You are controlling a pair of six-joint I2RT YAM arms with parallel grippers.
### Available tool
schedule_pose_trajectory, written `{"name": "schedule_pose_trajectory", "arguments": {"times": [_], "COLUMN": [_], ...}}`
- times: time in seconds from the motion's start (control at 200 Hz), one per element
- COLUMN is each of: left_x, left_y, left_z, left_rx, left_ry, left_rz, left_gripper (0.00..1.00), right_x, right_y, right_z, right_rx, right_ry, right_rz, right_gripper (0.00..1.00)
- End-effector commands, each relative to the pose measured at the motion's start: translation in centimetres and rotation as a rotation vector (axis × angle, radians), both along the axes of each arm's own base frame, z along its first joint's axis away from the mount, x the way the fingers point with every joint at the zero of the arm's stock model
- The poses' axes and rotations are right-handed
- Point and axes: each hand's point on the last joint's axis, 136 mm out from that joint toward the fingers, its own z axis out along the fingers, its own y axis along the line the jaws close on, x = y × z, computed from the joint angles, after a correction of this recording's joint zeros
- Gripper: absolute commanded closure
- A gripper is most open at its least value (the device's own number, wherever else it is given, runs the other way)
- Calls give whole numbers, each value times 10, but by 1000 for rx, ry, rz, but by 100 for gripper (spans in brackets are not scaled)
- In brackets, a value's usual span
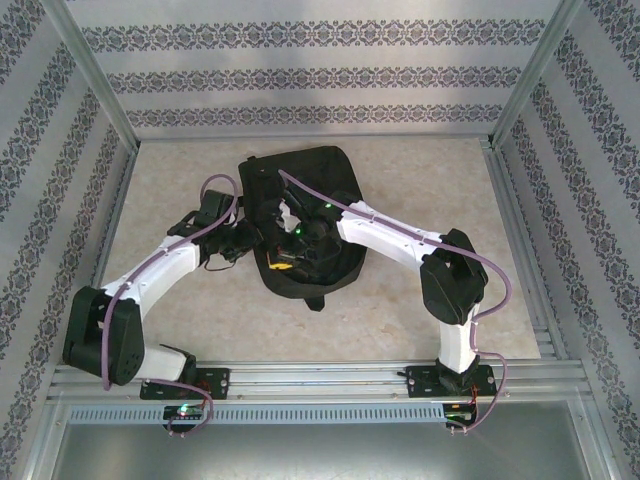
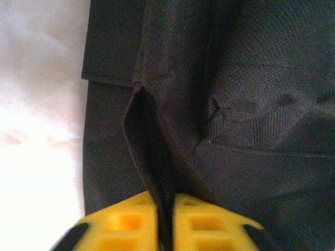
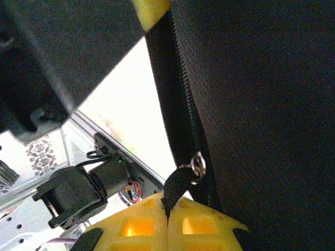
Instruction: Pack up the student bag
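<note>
A pale beige marbled table (image 1: 420, 290) carries the student bag (image 1: 315, 170), a large black soft fabric backpack with rounded corners, lying flat near the middle of the table, towards its far side.

The white-and-black left arm (image 1: 150, 275) reaches in to the student bag's left side. The white-and-black right arm (image 1: 390, 235) comes across from the student bag's right and ends over its middle. From above, both wrists are dark against the black cloth, so exactly where each one meets the bag is hard to make out in that view.

In its wrist view the left gripper (image 2: 165, 201), with yellow block-shaped fingers, is pinched tight on a raised black fabric fold (image 2: 149, 136) of the student bag, the cloth standing up in a ridge between the two fingers.

The right gripper (image 3: 167, 201), also yellow-fingered, is closed on a short black webbing zip pull (image 3: 178, 183) at the student bag's edge. The pull hangs from a small silver metal ring (image 3: 197, 164), which sits on the black zip track (image 3: 188, 110) running along the bag's seam.
</note>
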Motion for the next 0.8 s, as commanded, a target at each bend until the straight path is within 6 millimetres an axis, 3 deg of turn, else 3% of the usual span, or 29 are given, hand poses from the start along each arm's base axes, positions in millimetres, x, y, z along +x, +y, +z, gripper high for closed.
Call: {"name": "schedule_pose_trajectory", "arguments": {"times": [0.0,0.29,0.52,0.799], "left_x": [12,14,12,9], "left_y": [-4,14,25,40], "left_z": [9,15,16,19], "left_rx": [14,131,159,225], "left_ry": [-51,-70,-72,-65], "left_rz": [-15,-14,-8,-2], "left_gripper": [100,100,100,100], "right_x": [-19,-64,-72,-77], "right_y": [-12,-42,-70,-120], "right_z": [-4,-12,-13,-11], "right_rx": [-49,-133,-170,-264], "right_ry": [110,339,371,321], "right_rz": [21,-11,-66,-32], "right_gripper": [100,100,100,100]}}
